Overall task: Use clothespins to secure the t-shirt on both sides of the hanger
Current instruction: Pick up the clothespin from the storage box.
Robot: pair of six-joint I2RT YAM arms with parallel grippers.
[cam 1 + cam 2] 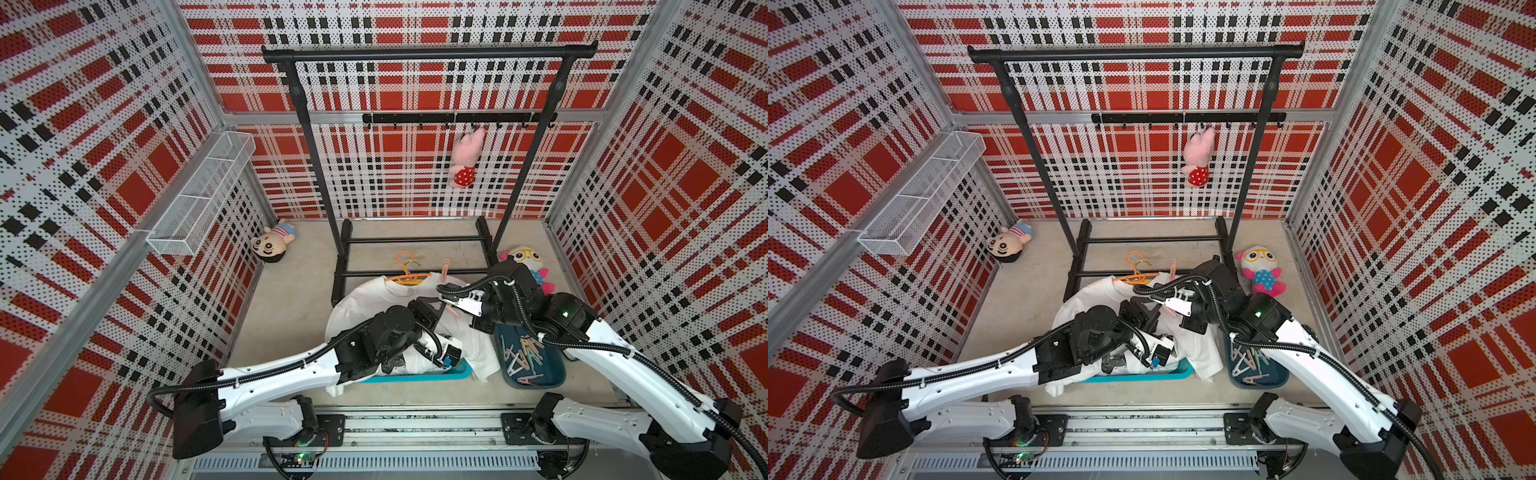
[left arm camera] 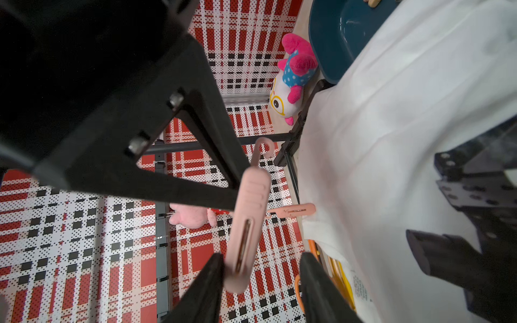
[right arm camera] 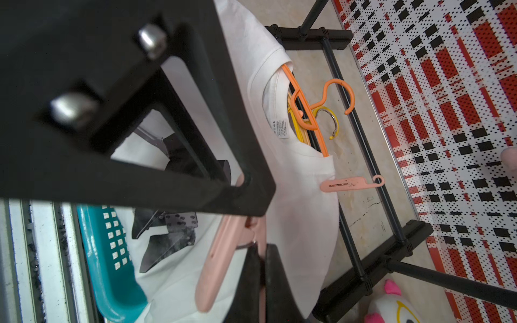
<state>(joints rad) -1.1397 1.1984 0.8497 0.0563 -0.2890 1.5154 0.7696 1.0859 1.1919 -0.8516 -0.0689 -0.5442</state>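
Note:
A white t-shirt point(image 1: 374, 299) lies over a teal basket point(image 1: 419, 376), with an orange hanger point(image 1: 405, 276) in its collar point(image 3: 305, 106). One pink clothespin point(image 3: 344, 183) is clipped on the shirt's shoulder next to the hanger. My right gripper point(image 3: 263, 251) is shut on one leg of a second pink clothespin point(image 3: 221, 260) above the shirt. My left gripper point(image 2: 261, 260) is open around that same clothespin point(image 2: 249, 223); one finger point(image 2: 215, 268) touches it and the other stands apart. Several more clothespins point(image 1: 523, 353) lie in a dark blue tray point(image 1: 557, 365).
A black garment rack point(image 1: 428, 54) stands behind the shirt, its base bars point(image 1: 411, 272) next to the hanger hook. A yellow hanger point(image 3: 300, 131) lies under the orange one. Plush toys sit at the back left point(image 1: 272, 243), back right point(image 1: 528, 262) and hang on the wall hooks point(image 1: 467, 158).

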